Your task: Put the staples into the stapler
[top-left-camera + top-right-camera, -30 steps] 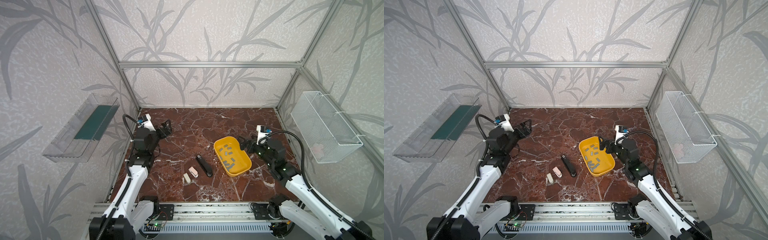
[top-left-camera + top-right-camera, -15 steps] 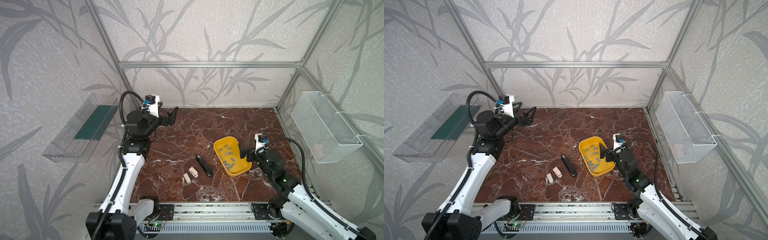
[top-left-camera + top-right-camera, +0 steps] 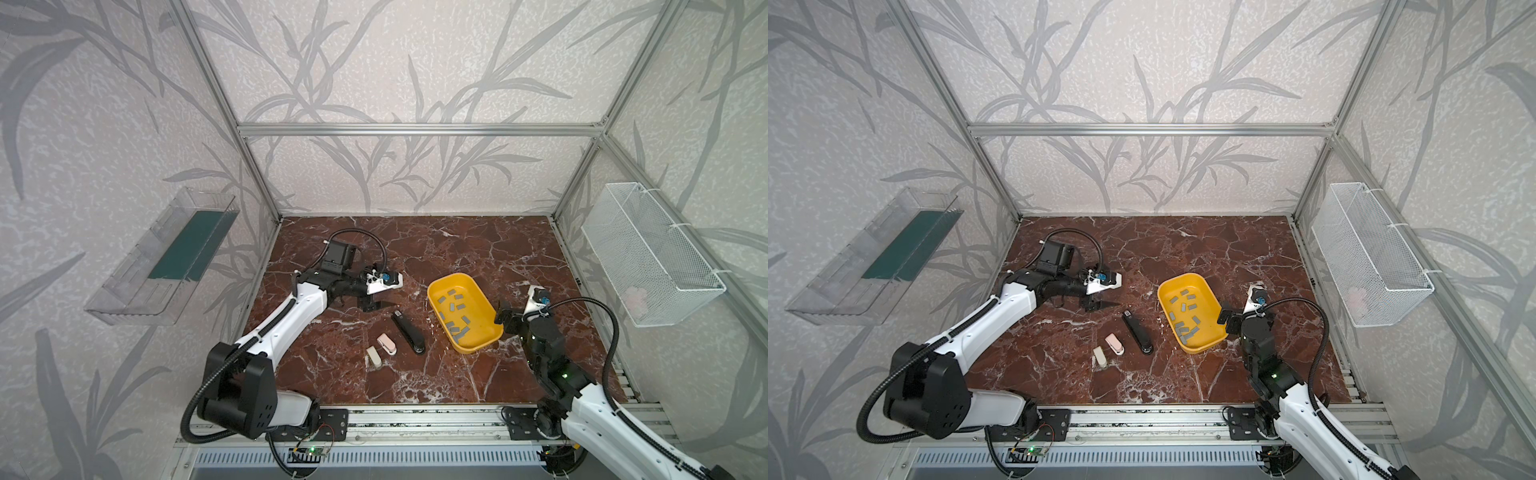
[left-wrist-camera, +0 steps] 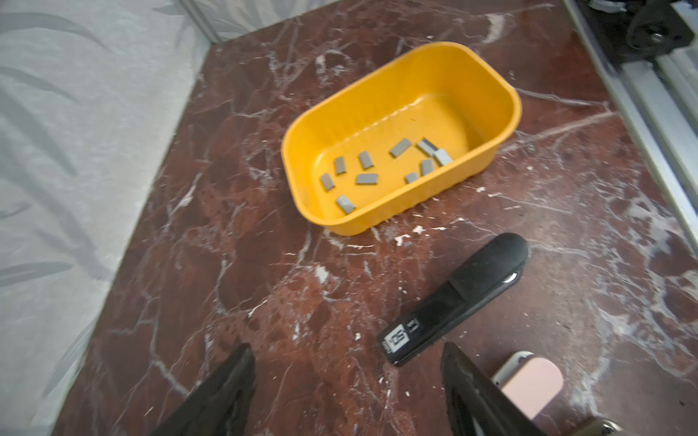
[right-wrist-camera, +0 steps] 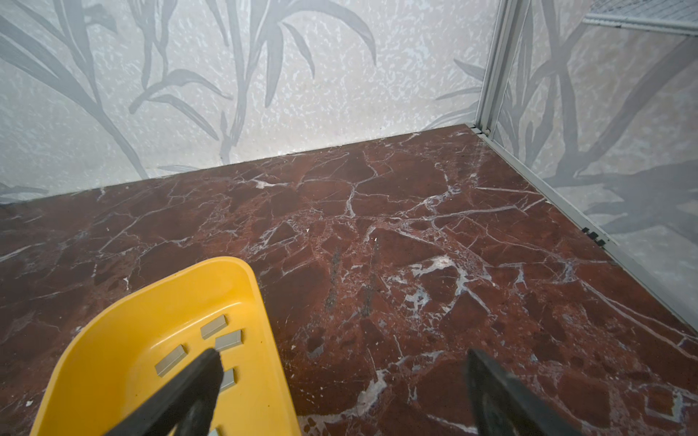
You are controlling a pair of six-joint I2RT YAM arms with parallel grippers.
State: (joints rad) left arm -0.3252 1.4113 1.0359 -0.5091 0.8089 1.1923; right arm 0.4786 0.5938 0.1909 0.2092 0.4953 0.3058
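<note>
The black stapler (image 3: 407, 332) (image 3: 1137, 332) (image 4: 460, 298) lies closed on the marble floor, left of the yellow tray (image 3: 453, 275) (image 3: 1183, 275) (image 4: 377, 222) (image 5: 260, 294). Several grey staples (image 3: 453, 307) (image 3: 1183, 307) (image 4: 366, 179) (image 5: 214, 326) lie loose in the tray. My left gripper (image 3: 376, 306) (image 3: 1100, 306) (image 4: 347, 349) hovers open just behind the stapler's labelled end, holding nothing. My right gripper (image 3: 505, 316) (image 3: 1225, 316) (image 5: 342, 355) stands open at the tray's near right side, one finger over the tray's inside, the other over bare floor.
A small pink stapler (image 3: 386, 344) (image 4: 528, 385) and a beige one (image 3: 372, 357) lie left of the black stapler. A white wire basket (image 3: 648, 257) hangs on the right wall and a clear shelf (image 3: 166, 257) on the left wall.
My left arm swung from the back left corner towards the middle and came down behind the black stapler, its jaws narrowing a little. My right gripper drew back towards the tray's near right side.
</note>
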